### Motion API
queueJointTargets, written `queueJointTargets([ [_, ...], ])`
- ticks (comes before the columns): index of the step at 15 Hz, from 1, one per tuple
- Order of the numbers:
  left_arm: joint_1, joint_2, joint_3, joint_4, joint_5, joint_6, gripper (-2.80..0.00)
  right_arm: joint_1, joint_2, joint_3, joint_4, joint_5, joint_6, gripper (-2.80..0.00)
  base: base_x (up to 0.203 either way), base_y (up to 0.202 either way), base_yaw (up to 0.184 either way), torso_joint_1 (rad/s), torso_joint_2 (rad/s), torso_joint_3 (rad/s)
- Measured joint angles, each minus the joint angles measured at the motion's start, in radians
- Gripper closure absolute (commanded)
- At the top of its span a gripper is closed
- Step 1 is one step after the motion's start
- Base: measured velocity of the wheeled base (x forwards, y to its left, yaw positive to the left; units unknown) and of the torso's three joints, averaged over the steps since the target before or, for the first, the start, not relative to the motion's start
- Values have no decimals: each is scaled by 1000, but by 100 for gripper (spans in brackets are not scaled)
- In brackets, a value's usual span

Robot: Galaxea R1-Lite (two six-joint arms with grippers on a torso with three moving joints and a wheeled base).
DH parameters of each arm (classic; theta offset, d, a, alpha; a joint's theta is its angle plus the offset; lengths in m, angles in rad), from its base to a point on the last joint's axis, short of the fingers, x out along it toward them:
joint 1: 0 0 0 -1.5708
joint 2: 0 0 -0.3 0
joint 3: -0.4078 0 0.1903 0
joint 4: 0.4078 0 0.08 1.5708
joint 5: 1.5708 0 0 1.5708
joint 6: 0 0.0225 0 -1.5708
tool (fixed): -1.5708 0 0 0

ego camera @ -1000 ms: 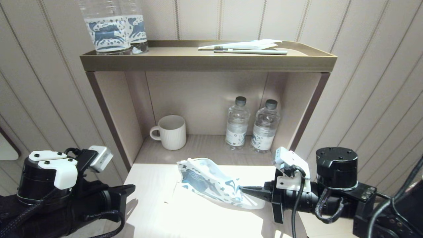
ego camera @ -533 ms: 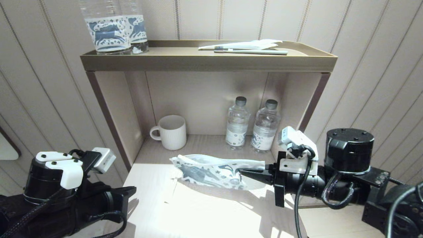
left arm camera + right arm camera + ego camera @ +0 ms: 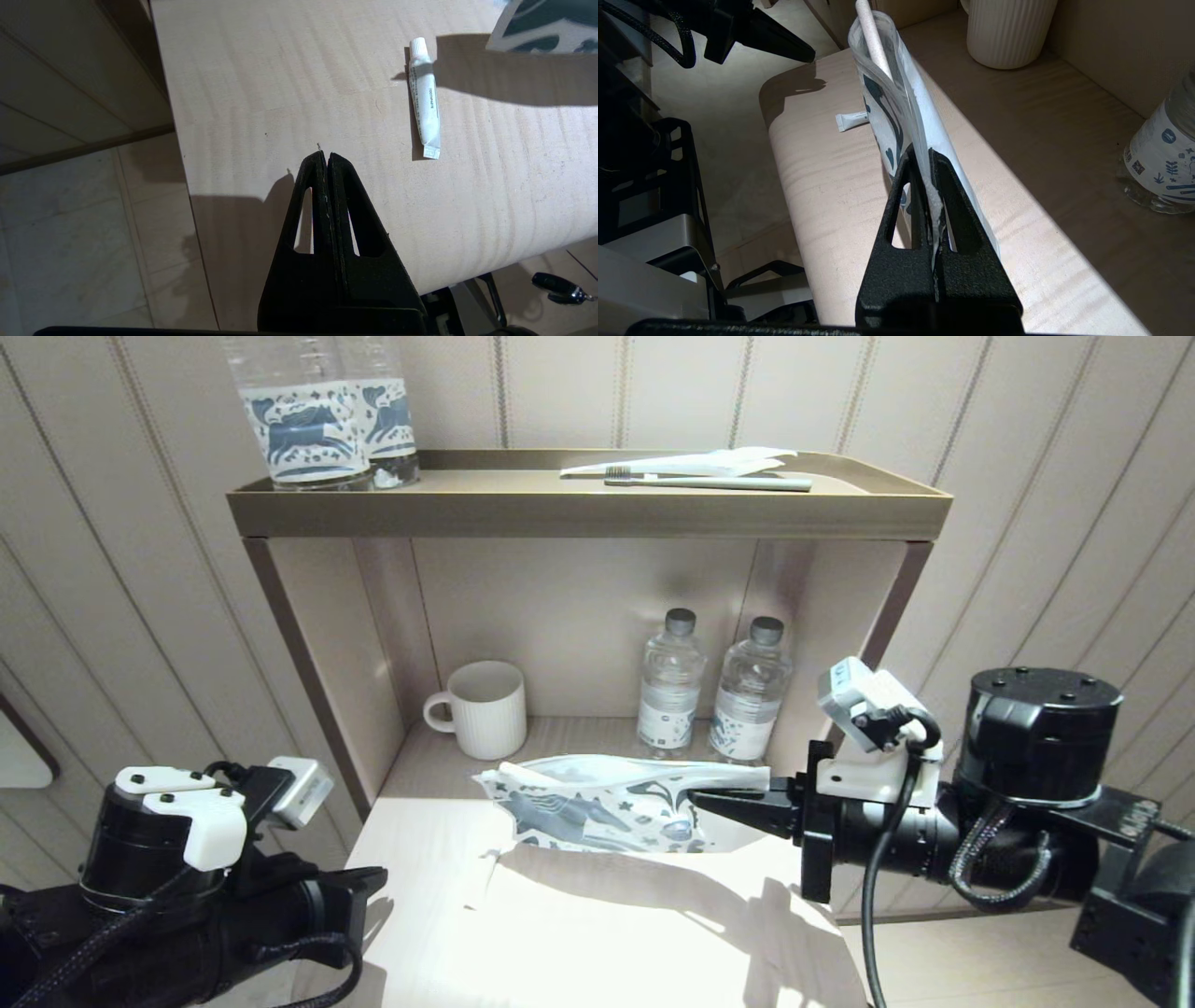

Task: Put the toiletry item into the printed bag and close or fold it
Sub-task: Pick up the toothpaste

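Observation:
The printed bag [image 3: 597, 807], white with a dark teal horse, hangs edge-up above the light wooden table [image 3: 439, 933]. My right gripper [image 3: 695, 796] is shut on its right end and holds it roughly level. In the right wrist view the bag [image 3: 896, 112] stretches away from the shut gripper [image 3: 924, 151]. A small white toothpaste tube [image 3: 424, 100] lies flat on the table below the bag's far end [image 3: 546, 23], also visible as the tube [image 3: 852, 120]. My left gripper [image 3: 324, 156] is shut and empty, low at the table's left edge [image 3: 373, 877].
A white ribbed mug [image 3: 481, 709] and two small water bottles [image 3: 667, 681] [image 3: 752, 691] stand in the open cubby behind the bag. On the top tray lie a toothbrush [image 3: 709, 481] and paper, beside two horse-label bottles [image 3: 317, 420].
My right gripper has risen and pulled to the right with the bag, which has come off the table and now hangs level. The left arm has barely shifted.

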Motion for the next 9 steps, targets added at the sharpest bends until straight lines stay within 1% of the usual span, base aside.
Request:
queueJointTargets([
  [2, 0, 2, 0, 0, 0, 0, 0, -3, 38, 7, -2, 1, -14, 0, 0, 0, 0, 0, 0, 0],
  [3, 0, 3, 0, 0, 0, 0, 0, -7, 67, 10, -2, 2, -34, 0, 0, 0, 0, 0, 0, 0],
  [6, 0, 3, 0, 0, 0, 0, 0, -44, 158, 14, -4, 7, -124, 0, 0, 0, 0, 0, 0, 0],
  [9, -3, 7, 1, -2, 0, 0, 0, -50, 192, 27, -4, 8, -151, 0, 0, 0, 0, 0, 0, 0],
])
